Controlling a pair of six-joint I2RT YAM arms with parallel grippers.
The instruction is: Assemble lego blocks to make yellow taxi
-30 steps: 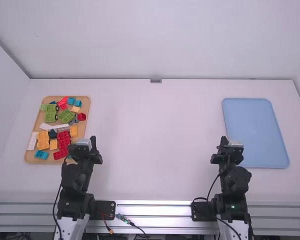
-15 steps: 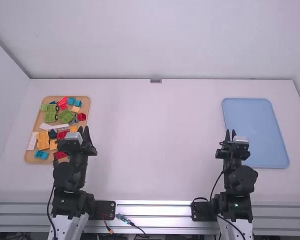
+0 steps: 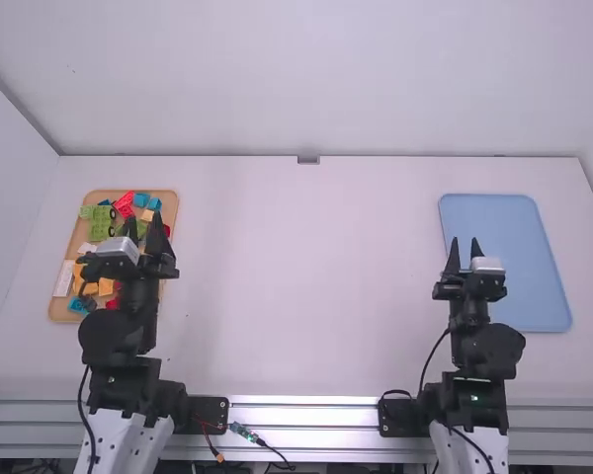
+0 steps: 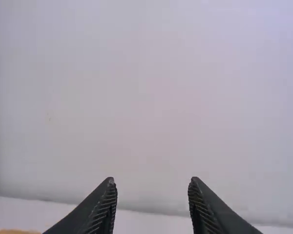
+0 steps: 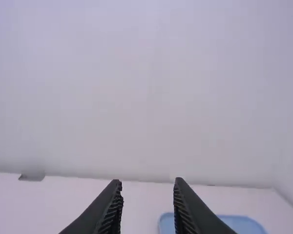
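Observation:
My left gripper [image 3: 144, 231] is over the right part of the wooden tray [image 3: 171, 202] at the left, hiding some bricks. In its own view the left gripper [image 4: 152, 183] is open, nothing between its fingers. Yellow-orange bricks [image 3: 105, 286], green bricks [image 3: 102, 225], a red brick [image 3: 124, 204], blue bricks [image 3: 154, 203] and a white piece [image 3: 63, 278] lie loose on the tray. My right gripper [image 3: 465, 251] stands beside the blue tray's left edge; in the right wrist view the right gripper [image 5: 147, 183] is open and holds nothing.
A blue tray [image 3: 506, 262] with nothing on it lies at the table's right. The white table [image 3: 306, 276] spreads between both trays, with a wall [image 3: 316, 79] along its far edge. Cables [image 3: 242, 432] lie at the near rail between the arm bases.
The left gripper has risen, covering more of the bricks. The right gripper has risen, its fingers now spread wider apart.

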